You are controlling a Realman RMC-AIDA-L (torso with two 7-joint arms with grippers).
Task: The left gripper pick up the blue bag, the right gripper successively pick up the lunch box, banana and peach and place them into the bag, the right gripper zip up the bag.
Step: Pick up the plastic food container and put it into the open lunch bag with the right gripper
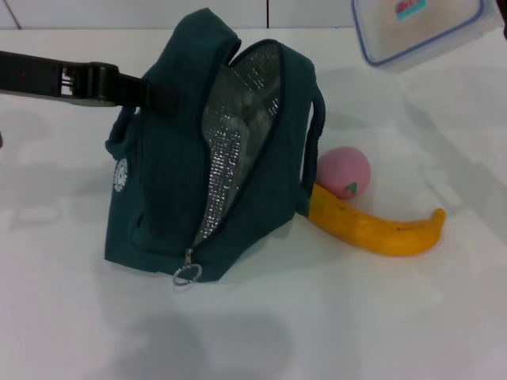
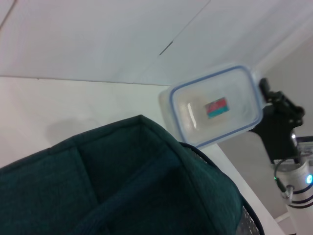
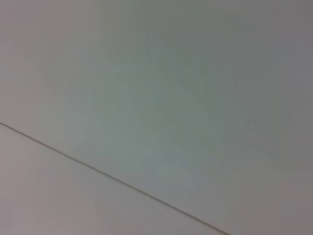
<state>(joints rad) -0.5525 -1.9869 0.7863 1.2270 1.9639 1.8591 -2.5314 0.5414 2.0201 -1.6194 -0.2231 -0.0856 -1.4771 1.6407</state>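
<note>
The dark blue-green bag (image 1: 166, 182) stands on the white table with its zip open, showing the silver lining (image 1: 238, 134). My left gripper (image 1: 146, 93) reaches in from the left and is shut on the bag's top; the bag also shows in the left wrist view (image 2: 122, 186). The clear lunch box (image 1: 416, 28) with a blue rim hangs tilted in the air at the far right. In the left wrist view my right gripper (image 2: 268, 95) is shut on the lunch box's (image 2: 212, 105) edge. The pink peach (image 1: 344, 172) and yellow banana (image 1: 376, 229) lie right of the bag.
The zip's ring pull (image 1: 188, 274) hangs at the bag's lower front. The white table (image 1: 317, 324) spreads in front of the bag. The right wrist view shows only a plain pale surface with a thin seam (image 3: 122, 181).
</note>
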